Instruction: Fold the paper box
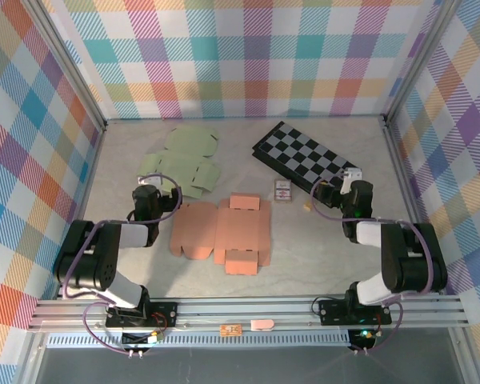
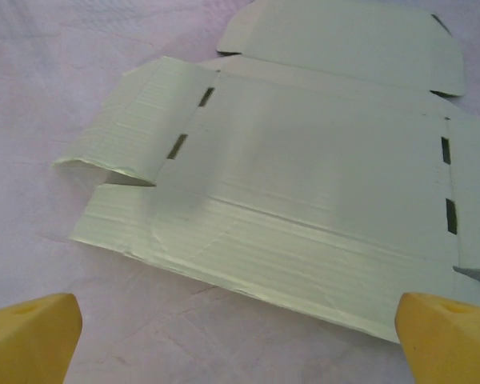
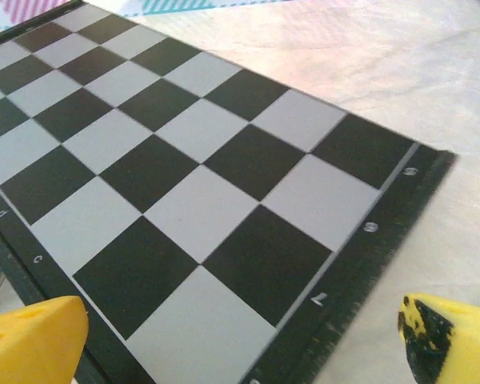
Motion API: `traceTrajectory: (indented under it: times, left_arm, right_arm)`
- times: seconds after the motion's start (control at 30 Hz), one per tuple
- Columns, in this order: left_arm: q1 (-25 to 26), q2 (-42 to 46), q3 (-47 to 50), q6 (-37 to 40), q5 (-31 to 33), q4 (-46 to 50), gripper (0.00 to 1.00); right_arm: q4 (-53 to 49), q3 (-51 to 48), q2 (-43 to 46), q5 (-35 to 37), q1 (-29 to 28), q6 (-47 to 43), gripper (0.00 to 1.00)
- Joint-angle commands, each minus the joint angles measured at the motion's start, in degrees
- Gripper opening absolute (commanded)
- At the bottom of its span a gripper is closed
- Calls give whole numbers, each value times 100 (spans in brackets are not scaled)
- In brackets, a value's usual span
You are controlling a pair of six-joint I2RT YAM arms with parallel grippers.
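Note:
A salmon paper box (image 1: 222, 232) lies unfolded and flat at the table's centre, between my two arms. A second flat paper box (image 1: 184, 160), pale green, lies at the back left. My left gripper (image 1: 148, 189) hovers at the green sheet's near edge, open. In the left wrist view its yellow fingertips (image 2: 32, 332) stand wide apart, with the green sheet (image 2: 304, 184) just ahead of my left gripper (image 2: 240, 340) and nothing between them. My right gripper (image 1: 336, 189) is open at the near right corner of a chessboard; nothing lies in my right gripper (image 3: 240, 340).
A black-and-white chessboard (image 1: 302, 155) lies at the back right, seen close as the chessboard (image 3: 184, 160) under the right wrist. A small patterned card pack (image 1: 282, 190) sits beside it. Checked walls enclose three sides. A metal rail (image 1: 248, 312) runs along the near edge.

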State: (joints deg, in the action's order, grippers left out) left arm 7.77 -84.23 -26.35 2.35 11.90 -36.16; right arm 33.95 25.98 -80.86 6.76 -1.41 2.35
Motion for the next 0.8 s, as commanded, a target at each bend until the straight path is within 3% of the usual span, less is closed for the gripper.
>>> traceTrajectory:
  times: [0.0, 0.07, 0.13, 0.17, 0.2, 0.27, 0.3, 0.33, 0.37, 0.4, 0.47, 0.5, 0.6, 0.67, 0.77]
  left_arm:
    - [453, 1059, -869, -3, 1037, 956, 100]
    - [886, 1335, -1513, 129, 1616, 1195, 100]
    - [1301, 1270, -2628, 210, 2324, 1920, 100]
    - [1427, 1142, -3398, -362, 2672, 2568, 100]
    - [1420, 983, -4388, -1477, 2680, 3969, 100]
    - [1224, 580, -5954, -3756, 2405, 6871, 100]
    - [809, 460, -6133, -3999, 1020, 6885, 99]
    - [527, 334, -6132, -4242, -499, 6576, 91]
    - [495, 209, -6232, -4614, -1077, 6718, 87]
    - [649, 141, -6296, -4909, -1136, 7163, 85]
    - [981, 177, -6007, -5182, -1467, 7743, 78]
    - [1159, 280, -5684, -5232, -1732, 7917, 71]
    - [1698, 738, -4472, -5465, -2228, 8303, 56]
    - [1962, 961, -3709, -5618, -2690, 8295, 49]
    - [2430, 1125, -2987, -5588, -2825, 8341, 47]
  right_arm:
    - [-885, 859, 1040, 830, -103, 280, 99]
    - [-1398, 1785, 1356, 1066, -178, 53, 99]
    - [-2551, 3475, 1348, 1268, -188, 43, 99]
    - [-3345, 4533, 1158, 1570, -185, 407, 99]
    - [-4327, 5687, 842, 1935, -158, 1212, 99]
    - [-7250, 7793, 183, 2259, -115, 2947, 99]
    - [-7803, 8212, 23, 2111, 32, 3755, 99]
    - [-7585, 8187, 28, 788, 298, 3735, 99]
    - [-7130, 7992, 84, -365, 382, 3518, 100]
    - [-7213, 7934, 92, -713, 145, 3417, 99]
    - [-8174, 7832, 40, -343, -734, 3334, 99]
    - [-8510, 7478, 54, -531, -1076, 3313, 99]
    - [-8426, 5714, 421, -1710, -1897, 3244, 83]
    - [-8371, 4754, 654, -2051, -2227, 3287, 77]
    - [-7806, 3538, 860, -2996, -2252, 3473, 69]
